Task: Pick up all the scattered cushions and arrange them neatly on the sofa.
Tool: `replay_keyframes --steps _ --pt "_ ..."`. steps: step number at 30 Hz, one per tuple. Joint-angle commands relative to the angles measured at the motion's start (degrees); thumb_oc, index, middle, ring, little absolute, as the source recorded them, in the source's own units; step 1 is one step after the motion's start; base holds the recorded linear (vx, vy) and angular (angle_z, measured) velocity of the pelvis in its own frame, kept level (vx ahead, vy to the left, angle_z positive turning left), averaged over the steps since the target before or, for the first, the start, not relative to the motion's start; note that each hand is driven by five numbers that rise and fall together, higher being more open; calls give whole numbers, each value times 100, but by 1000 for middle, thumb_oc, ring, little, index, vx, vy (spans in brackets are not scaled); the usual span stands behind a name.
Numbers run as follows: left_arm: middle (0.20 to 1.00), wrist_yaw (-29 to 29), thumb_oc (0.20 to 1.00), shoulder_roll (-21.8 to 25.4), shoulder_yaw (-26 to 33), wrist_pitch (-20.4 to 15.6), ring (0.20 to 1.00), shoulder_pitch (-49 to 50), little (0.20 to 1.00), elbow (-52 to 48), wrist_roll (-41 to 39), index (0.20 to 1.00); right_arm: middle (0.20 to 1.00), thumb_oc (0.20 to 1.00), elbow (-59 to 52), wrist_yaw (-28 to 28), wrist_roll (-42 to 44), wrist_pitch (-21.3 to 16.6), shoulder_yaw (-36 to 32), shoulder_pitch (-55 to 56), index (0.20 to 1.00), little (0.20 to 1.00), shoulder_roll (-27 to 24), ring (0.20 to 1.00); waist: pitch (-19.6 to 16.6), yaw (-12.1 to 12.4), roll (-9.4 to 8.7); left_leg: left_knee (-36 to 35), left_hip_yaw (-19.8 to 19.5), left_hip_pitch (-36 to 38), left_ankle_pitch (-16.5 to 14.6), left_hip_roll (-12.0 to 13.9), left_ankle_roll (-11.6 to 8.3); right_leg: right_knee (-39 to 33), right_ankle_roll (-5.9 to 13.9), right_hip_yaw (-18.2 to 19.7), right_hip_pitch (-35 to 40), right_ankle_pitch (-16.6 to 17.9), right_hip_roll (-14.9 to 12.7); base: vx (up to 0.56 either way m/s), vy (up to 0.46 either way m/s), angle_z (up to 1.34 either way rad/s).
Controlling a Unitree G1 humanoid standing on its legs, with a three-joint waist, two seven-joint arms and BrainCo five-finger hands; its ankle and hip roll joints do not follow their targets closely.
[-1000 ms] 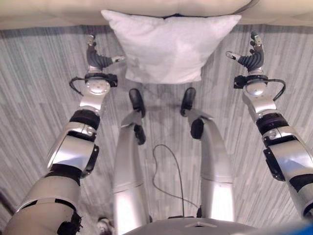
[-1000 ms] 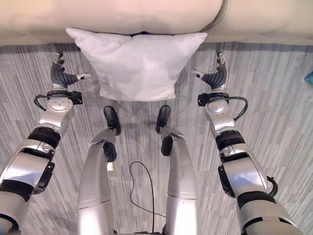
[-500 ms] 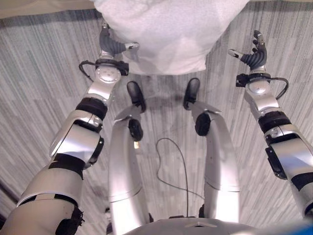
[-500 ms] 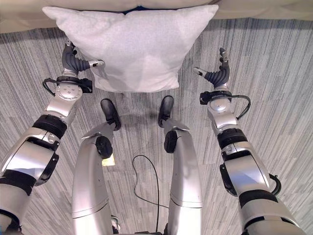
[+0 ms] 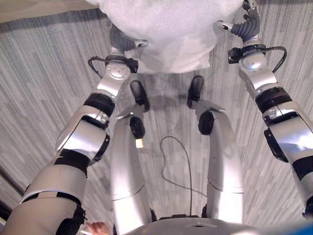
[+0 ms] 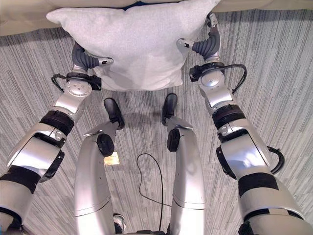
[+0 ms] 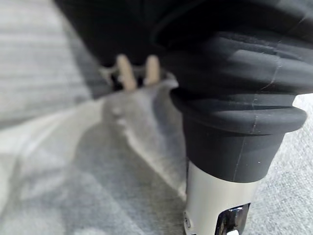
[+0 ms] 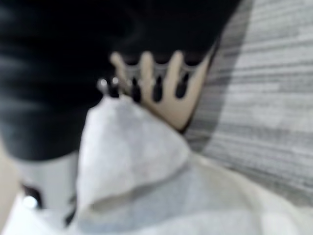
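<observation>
white cushion (image 6: 134, 44) on the grey carpet (image 6: 274, 73) against the sofa (image 6: 19, 19): left hand (image 6: 83, 59) and right hand (image 6: 205, 45) have closed in, fingers relaxed against its sides, ready to lift

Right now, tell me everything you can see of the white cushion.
The white cushion is square, plump and soft, covered in a fine-textured pale fabric with pointed corners. It stands on the grey striped carpet, leaning against the front of the cream sofa. The left hand is at its left edge, thumb resting on top; the right hand is at its right edge, thumb on the fabric. Its near edge bulges with soft creases.
</observation>
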Motion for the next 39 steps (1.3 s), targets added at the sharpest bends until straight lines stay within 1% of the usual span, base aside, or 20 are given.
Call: replay_keyframes --steps 1,2,5,7,8,9,10,13,16,19,20,21,23,24,26,27,32,33,34,39 --pt "1000 -107 1000 -483 -143 -365 1000 -325 1000 -430 -34 1000 1000 1000 -74 2 -172 -181 343 -427 1000 1000 144 1000 -201 -51 310 207 -717 327 -317 338 -259 -724 921 383 249 465 340 0 -28 7" --pt "1000 -107 1000 -481 -143 -365 1000 -326 1000 -429 -35 1000 1000 1000 -72 1 -172 -181 345 -431 1000 1000 147 1000 -200 -54 311 206 -718 327 -316 337 -259 -725 921 382 249 465 339 7 -26 10" --pt "1000 -39 1000 -528 -101 -436 1000 -411 1000 -472 -198 1000 1000 1000 -128 -60 -83 -234 351 -578 1000 1000 469 1000 -202 -18 332 207 -739 335 -305 334 -271 -696 918 372 249 449 332 4 -20 10" --pt "1000 81 1000 -701 6 -531 1000 -467 1000 -542 -426 1000 1000 1000 -216 -127 45 -322 352 -719 1000 1000 1139 1000 -193 41 355 229 -790 331 -287 337 -293 -645 922 359 249 445 323 16 -31 2" --pt "545 145 545 -796 97 -659 545 -451 545 -675 -687 545 200 200 -342 -179 129 -397 333 -744 200 200 1564 200 -177 66 371 276 -839 333 -285 341 -312 -569 927 343 249 436 325 0 0 0" --pt "344 145 344 -790 97 -659 344 -445 344 -679 -689 344 200 200 -341 -180 130 -398 333 -743 200 200 1570 200 -178 62 369 278 -840 332 -287 341 -313 -567 927 343 249 434 325 0 0 0" --pt "200 169 200 -826 182 -732 200 -347 200 -820 -810 200 200 200 -499 -244 133 -459 288 -717 200 200 1759 200 -185 68 369 281 -853 340 -286 350 -327 -547 916 329 249 422 324 11 -9 4" --pt "200 232 200 -831 368 -873 200 -174 200 -1046 -1007 200 200 200 -783 -319 1 -540 236 -644 200 200 1925 200 -235 57 350 342 -887 325 -306 365 -333 -501 919 313 249 434 342 5 -3 1" --pt "200 277 200 -817 468 -932 200 -43 200 -1176 -1096 200 200 200 -1012 -396 -118 -558 145 -549 200 200 1907 200 -306 44 328 366 -909 326 -321 363 -340 -482 915 294 249 430 359 0 0 0" --pt "200 255 200 -762 598 -955 200 326 200 -1682 -994 200 200 200 -1529 -546 -697 -356 59 -178 200 200 1634 200 -681 -60 247 158 -781 354 -340 351 -383 -625 918 285 253 471 381 -15 0 2" --pt "200 180 200 -831 618 -918 200 696 200 -2132 -824 200 200 200 -2067 -562 -926 -331 -122 219 200 200 1409 200 -861 -129 249 -333 -609 766 -289 341 -405 -963 918 246 621 471 370 -53 -7 5" --pt "200 186 200 -837 617 -909 200 721 200 -2153 -814 200 200 200 -2092 -562 -932 -321 -125 250 200 200 1405 200 -852 -128 242 -368 -596 816 -277 339 -404 -989 919 250 663 480 369 -70 0 3" --pt "200 99 200 -901 647 -892 200 1005 200 -2438 -719 200 200 200 -2446 -517 -966 -351 -262 588 200 200 1279 200 -887 -163 249 -656 -478 1223 -251 344 -410 -1195 923 225 1021 490 375 -36 13 8" --pt "200 100 200 -902 646 -890 200 1009 200 -2441 -717 200 200 200 -2452 -517 -967 -348 -263 594 200 200 1278 200 -881 -162 245 -666 -472 1240 -248 344 -410 -1201 923 229 1034 492 375 -4 10 10" --pt "200 -89 200 -1013 771 -937 200 1542 200 -2929 -651 200 200 200 -2959 -364 -1054 -406 -426 1193 200 200 1135 200 -910 -232 215 -1150 -363 2026 -217 357 -461 -1596 979 186 1750 559 319 0 0 0" --pt "200 -88 200 -1016 771 -933 200 1565 200 -2943 -647 200 200 200 -2977 -362 -1057 -399 -426 1218 200 200 1134 200 -890 -233 206 -1186 -351 2086 -205 354 -461 -1621 980 191 1801 568 320 0 0 0" --pt "200 -351 200 -1156 813 -1035 200 2137 200 -3413 -747 200 200 200 -3547 -198 -1026 -497 -617 2015 200 200 1012 200 -988 -339 119 -1909 -210 3230 -95 379 -568 -2299 1051 139 2861 697 189 -16 1 2" --pt "200 -407 200 -1205 787 -1057 200 2351 200 -3580 -731 200 200 200 -3680 -136 -1009 -520 -654 2314 200 200 997 200 -1023 -400 57 -2232 -121 3584 150 339 -554 -2630 1010 121 3194 927 108 -53 -6 4" --pt "200 -429 200 -1225 771 -1078 200 2423 200 -3676 -724 200 200 200 -3707 -121 -972 -557 -695 2492 200 200 1008 200 -1055 -414 41 -2383 -98 3837 178 309 -571 -2768 1032 114 3402 960 74 -28 -26 4" --pt "200 -618 200 -1409 562 -1107 200 2904 200 -3966 -697 200 200 200 -4000 78 -730 -663 -746 3326 200 200 1074 200 -1220 -487 -54 -3112 99 5231 302 191 -609 -3307 1032 58 4614 980 41 99 -29 12"
